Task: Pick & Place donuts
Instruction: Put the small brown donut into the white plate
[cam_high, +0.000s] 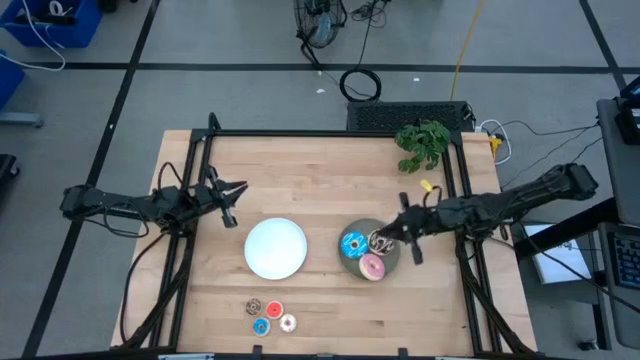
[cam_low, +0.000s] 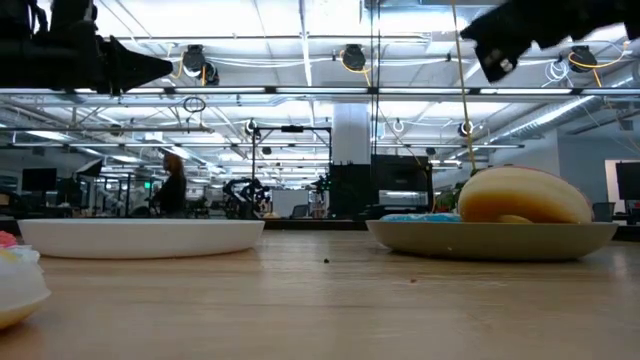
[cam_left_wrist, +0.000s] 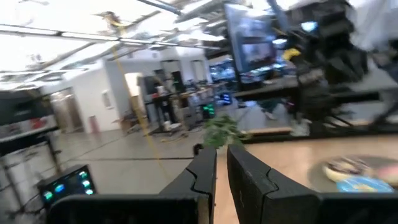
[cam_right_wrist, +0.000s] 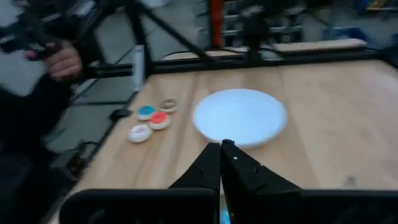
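Note:
A grey plate at the table's right holds three larger donuts: the blue one, the dark brown sprinkled one and the pink one. Four tiny donuts lie flat near the near edge: brown, red, blue and white. My right gripper is shut and hangs above the grey plate, over the brown donut, well above it in the low view. My left gripper is slightly open and waits raised at the table's left, holding nothing.
A bigger white plate sits at the table's middle, between the arms. A green leafy sprig lies at the far right corner, and a small yellow piece is near it. Black frame rails run along the left and right sides.

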